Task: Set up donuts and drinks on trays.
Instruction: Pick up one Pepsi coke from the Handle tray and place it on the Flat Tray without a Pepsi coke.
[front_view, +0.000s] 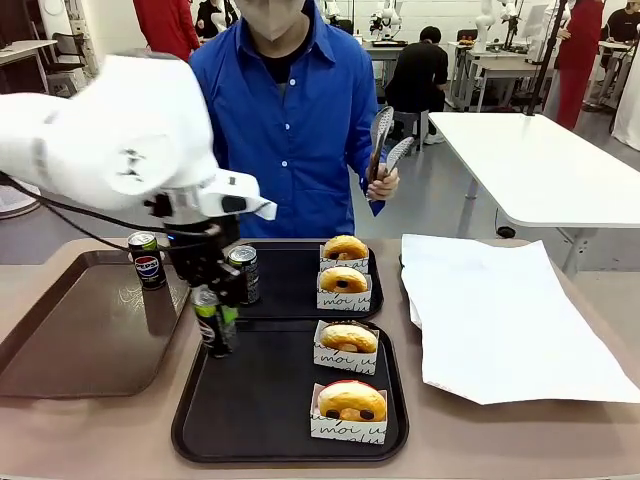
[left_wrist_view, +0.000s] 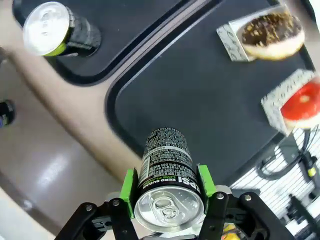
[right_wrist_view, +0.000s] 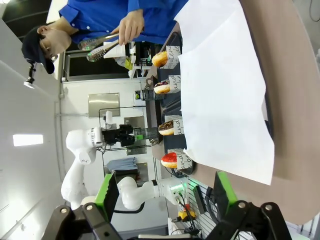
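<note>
Donuts: four in white paper boxes, two on the far black tray and two on the near black tray, all along the right side of their trays.
Nearest donut: red-iced donut, with a chocolate-iced donut just behind it.
Left gripper: the left gripper is clamped on a green-band can, low over the near tray's far-left corner; whether the can touches the tray, I cannot tell.
Other drinks: a second green-band can stands upright on the far tray's left edge, and a Pepsi can sits on the brown tray.
Desk: a tan desk carries all three trays, with a big white paper sheet spread to the right.
Room: a person in a blue jacket stands across the desk, one hand holding metal tongs; a white table stands behind.
Left wrist view: the held can's silver top and its green pads pressed on both sides, plus chocolate icing on a donut that the front view leaves unclear.
Right wrist view: the right gripper hangs with its jaws spread wide, nothing between them, well off the paper's edge.
</note>
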